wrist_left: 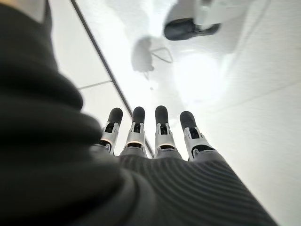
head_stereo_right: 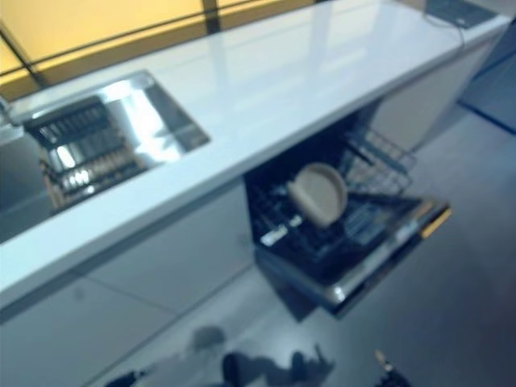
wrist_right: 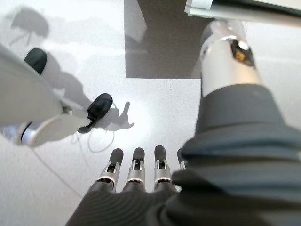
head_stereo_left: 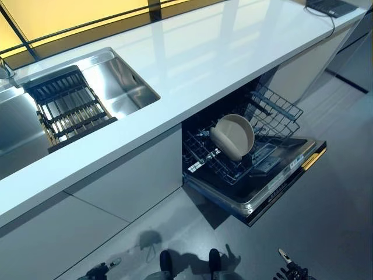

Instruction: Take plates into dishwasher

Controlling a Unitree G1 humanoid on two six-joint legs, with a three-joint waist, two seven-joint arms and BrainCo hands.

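Observation:
A beige plate (head_stereo_left: pixel 234 136) stands on edge in the lower wire rack (head_stereo_left: pixel 274 116) of the open dishwasher (head_stereo_left: pixel 274 186), under the white counter; it also shows in the right eye view (head_stereo_right: pixel 318 193). My left hand (head_stereo_left: pixel 100 270) hangs low at the bottom left of the head view, far from the dishwasher. Its own wrist view shows the left hand (wrist_left: pixel 150 136) with straight fingers, empty, over the floor. My right hand (head_stereo_left: pixel 293 270) hangs at the bottom right, and its wrist view shows the right hand (wrist_right: pixel 136 174) with straight fingers, empty.
A steel sink (head_stereo_left: pixel 125 87) with a dark drying rack (head_stereo_left: pixel 70 108) sits in the counter (head_stereo_left: pixel 221 52) at left. The dishwasher door (head_stereo_left: pixel 291 175) lies folded down into the floor space. A dark device (head_stereo_left: pixel 332 7) lies at the counter's far right.

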